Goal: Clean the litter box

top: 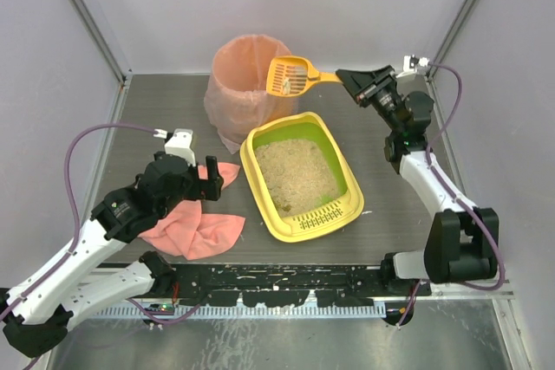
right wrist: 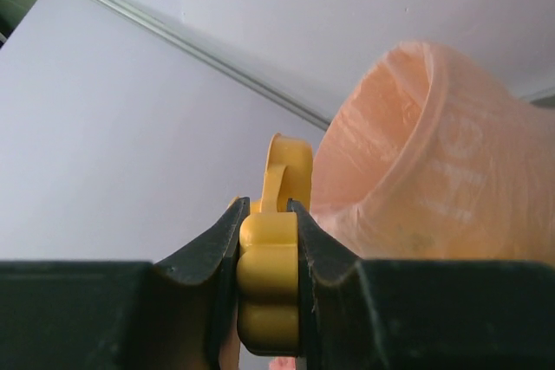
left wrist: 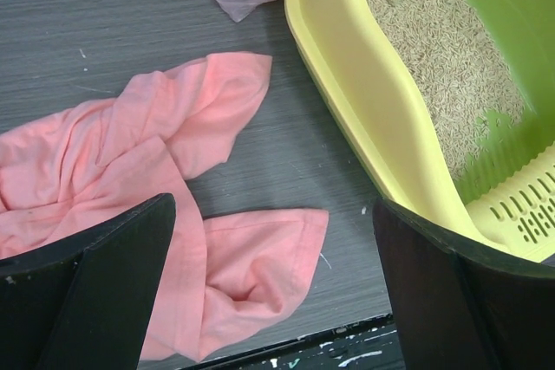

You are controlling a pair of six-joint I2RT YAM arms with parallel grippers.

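The yellow litter box sits mid-table, lime-green inside, with beige litter and a slotted grate at its near end. It also shows in the left wrist view. My right gripper is shut on the handle of the orange slotted scoop, held over the rim of the pink-lined bin, with some clumps in it. In the right wrist view the handle sits between the fingers. My left gripper is open and empty, above the pink cloth, left of the litter box.
The pink cloth lies crumpled on the dark table left of the box. The bin stands at the back centre. Grey walls enclose the table on three sides. A black rail runs along the near edge.
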